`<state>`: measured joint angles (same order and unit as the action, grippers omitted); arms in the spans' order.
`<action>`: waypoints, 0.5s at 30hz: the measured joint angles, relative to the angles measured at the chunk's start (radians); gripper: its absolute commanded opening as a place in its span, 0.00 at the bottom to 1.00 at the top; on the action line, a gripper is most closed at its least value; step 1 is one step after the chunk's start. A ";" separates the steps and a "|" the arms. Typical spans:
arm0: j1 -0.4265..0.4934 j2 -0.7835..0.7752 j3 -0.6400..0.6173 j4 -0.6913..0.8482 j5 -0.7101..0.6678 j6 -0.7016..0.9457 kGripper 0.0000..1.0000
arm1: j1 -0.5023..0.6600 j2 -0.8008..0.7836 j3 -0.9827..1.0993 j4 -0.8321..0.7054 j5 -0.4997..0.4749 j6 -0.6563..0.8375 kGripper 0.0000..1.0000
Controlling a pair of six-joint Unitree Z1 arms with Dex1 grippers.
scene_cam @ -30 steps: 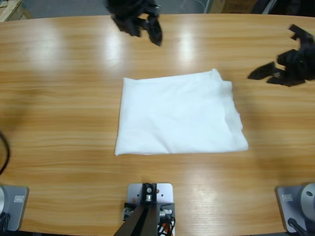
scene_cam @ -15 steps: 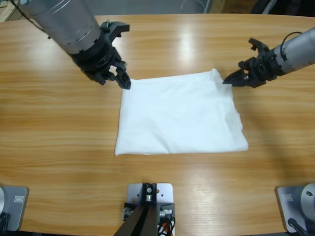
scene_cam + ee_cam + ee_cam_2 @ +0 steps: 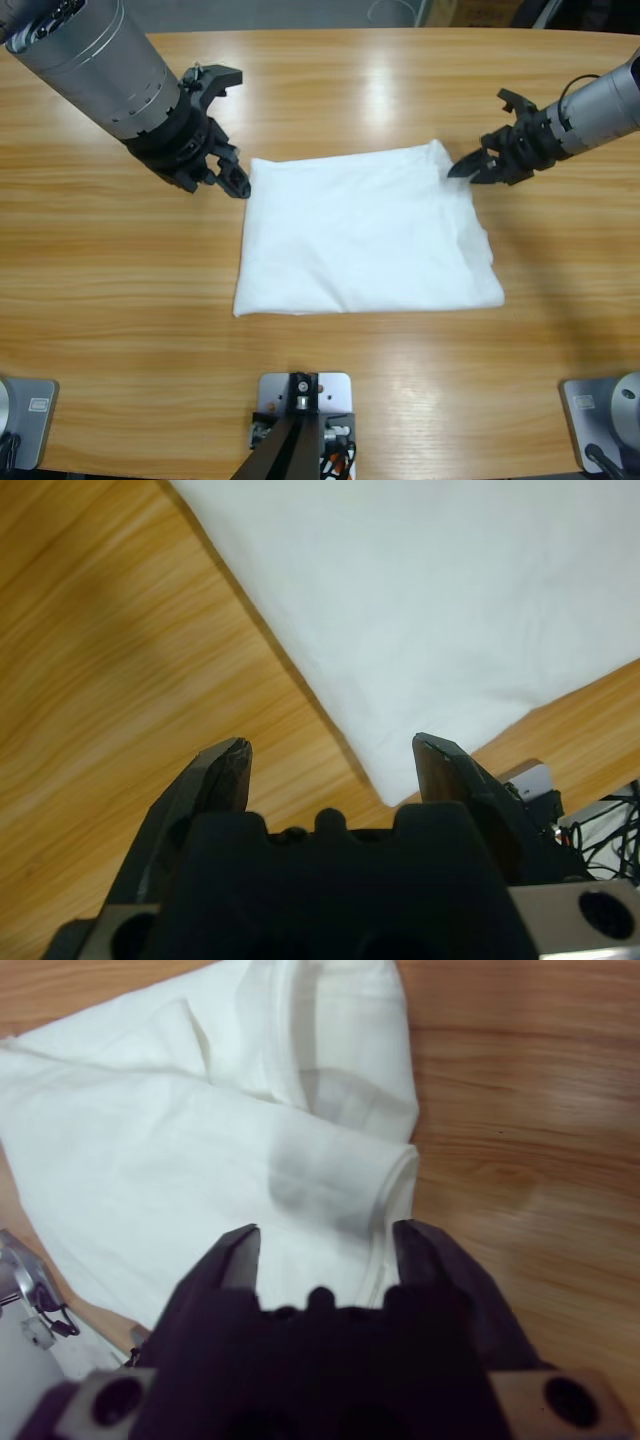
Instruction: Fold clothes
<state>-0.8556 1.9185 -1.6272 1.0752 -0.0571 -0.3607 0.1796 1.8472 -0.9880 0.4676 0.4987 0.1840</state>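
Since half a second ago the left gripper has slid a little outward along the T-shirt's far left corner, and the right gripper has drawn in slightly at the far right corner; the shirt itself has not shifted. The folded white T-shirt lies flat on the middle of the wooden table, between the two grippers. The left gripper sits just beside its far left corner, jaws spread apart and holding nothing. The right gripper's tips reach the bunched far right corner; its jaws are also parted, with no cloth pinched.

The left wrist view shows the shirt's smooth straight edge running diagonally past the parted jaws, over bare wood. The right wrist view shows what the high view flattens: layered folds and a hemmed sleeve edge directly ahead of the gripper.

In the high view the shirt's long axis runs from one gripper toward the other, its thicker, wrinkled end toward the right gripper.
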 measured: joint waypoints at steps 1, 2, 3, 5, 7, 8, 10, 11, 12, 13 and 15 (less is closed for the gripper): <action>0.000 0.000 0.003 -0.002 0.000 0.000 0.64 | 0.000 0.005 0.000 -0.004 0.001 0.000 0.18; 0.000 0.000 0.004 -0.003 0.000 0.000 0.64 | 0.000 0.012 -0.001 -0.012 0.002 0.000 0.12; 0.000 -0.001 0.006 -0.005 0.000 0.000 0.64 | 0.000 0.020 -0.001 -0.019 0.004 0.000 0.07; 0.000 -0.003 0.012 -0.008 0.000 0.000 0.64 | 0.000 0.029 -0.003 -0.030 0.006 -0.004 0.00; 0.000 -0.008 0.020 -0.011 0.000 0.000 0.65 | 0.000 0.031 -0.004 -0.045 0.006 -0.020 0.00; 0.000 -0.010 0.024 -0.015 0.000 0.000 0.67 | 0.000 0.031 -0.006 -0.049 0.006 -0.028 0.00; 0.000 -0.013 0.031 -0.023 0.000 -0.001 0.67 | 0.000 0.031 -0.007 -0.066 0.012 -0.049 0.00; 0.000 -0.013 0.035 -0.027 0.000 -0.001 0.67 | 0.000 0.030 -0.007 -0.081 0.020 -0.056 0.00; 0.000 -0.013 0.039 -0.031 0.000 -0.001 0.67 | 0.000 0.029 -0.007 -0.101 0.027 -0.063 0.00; 0.000 -0.013 0.042 -0.034 0.000 -0.001 0.67 | 0.000 0.026 -0.005 -0.118 0.031 -0.070 0.00; 0.000 -0.013 0.046 -0.038 0.000 -0.001 0.67 | 0.000 0.023 -0.005 -0.137 0.037 -0.082 0.00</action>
<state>-0.8557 1.9054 -1.5814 1.0371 -0.0574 -0.3621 0.1796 1.8706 -0.9925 0.3304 0.5356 0.1015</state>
